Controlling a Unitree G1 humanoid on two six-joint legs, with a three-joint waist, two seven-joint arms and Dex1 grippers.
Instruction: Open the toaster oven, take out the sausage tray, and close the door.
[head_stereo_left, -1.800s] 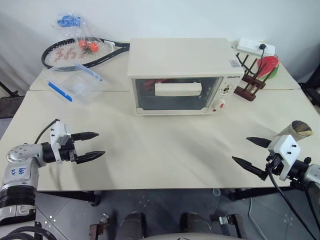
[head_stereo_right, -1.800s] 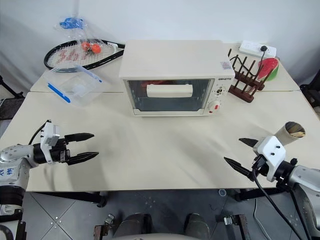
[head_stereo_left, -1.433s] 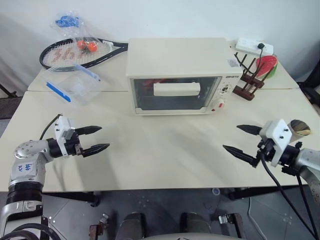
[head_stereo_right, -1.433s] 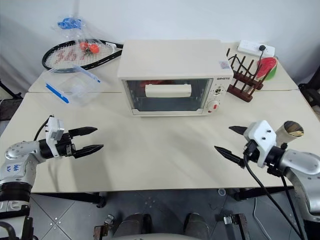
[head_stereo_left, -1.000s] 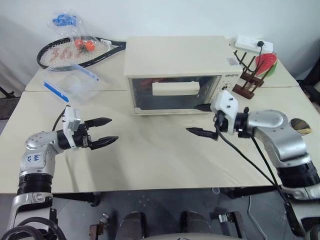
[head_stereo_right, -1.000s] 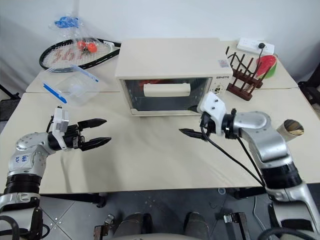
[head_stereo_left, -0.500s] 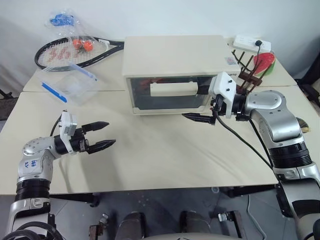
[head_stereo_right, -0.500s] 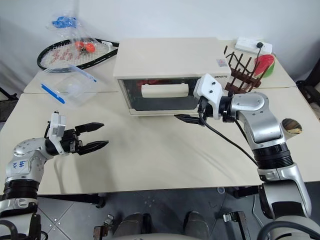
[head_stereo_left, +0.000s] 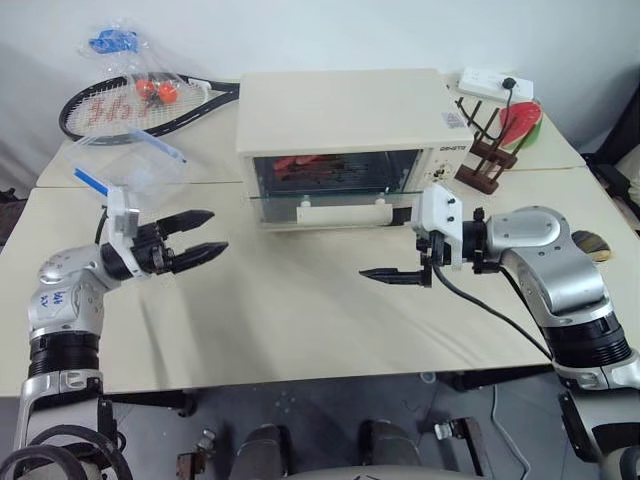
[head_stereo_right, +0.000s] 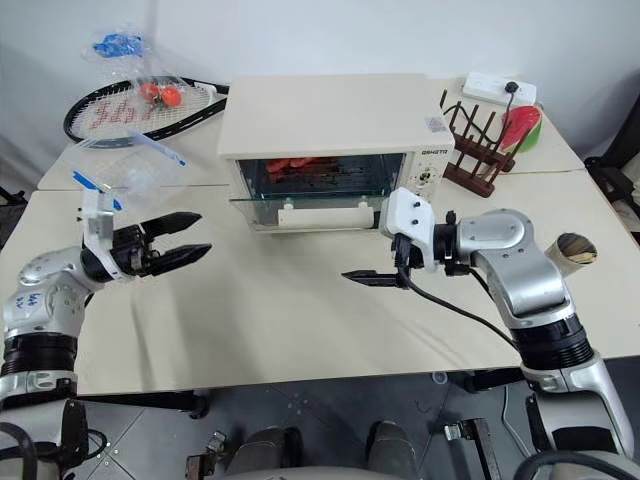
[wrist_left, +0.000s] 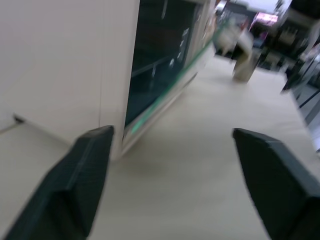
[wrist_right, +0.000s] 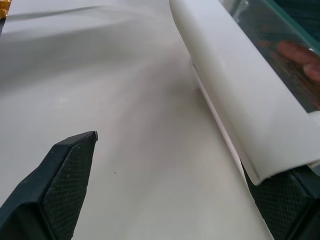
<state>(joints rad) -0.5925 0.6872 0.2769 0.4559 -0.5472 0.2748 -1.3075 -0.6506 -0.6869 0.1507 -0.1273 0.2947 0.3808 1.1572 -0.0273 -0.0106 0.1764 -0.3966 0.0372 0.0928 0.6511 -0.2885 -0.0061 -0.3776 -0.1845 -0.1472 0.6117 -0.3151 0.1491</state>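
The cream toaster oven (head_stereo_left: 345, 105) stands at the middle of the table. Its glass door (head_stereo_left: 325, 198) hangs open, swung down only partway, with the bar handle (head_stereo_left: 340, 212) at its front edge. Red sausages (head_stereo_left: 298, 162) show inside on the rack; I cannot make out the sausage tray's metal under them. My right gripper (head_stereo_left: 388, 245) is open just in front of the handle's right end. In the right wrist view the handle (wrist_right: 240, 105) lies over one finger while the other finger (wrist_right: 55, 185) stands clear of it. My left gripper (head_stereo_left: 218, 230) hovers open left of the oven, holding nothing.
A tennis racket (head_stereo_left: 120, 100) and a bag of tomatoes (head_stereo_left: 150, 90) lie at the back left. A clear box with a blue-edged lid (head_stereo_left: 125, 175) sits nearer. A wooden rack (head_stereo_left: 485, 160) and a power strip (head_stereo_left: 495, 85) stand right of the oven. A cup (head_stereo_left: 590, 245) lies at the right edge.
The door has swung down from shut to open. My right gripper rose a little and moved over to the door's handle. My left gripper has risen a little.
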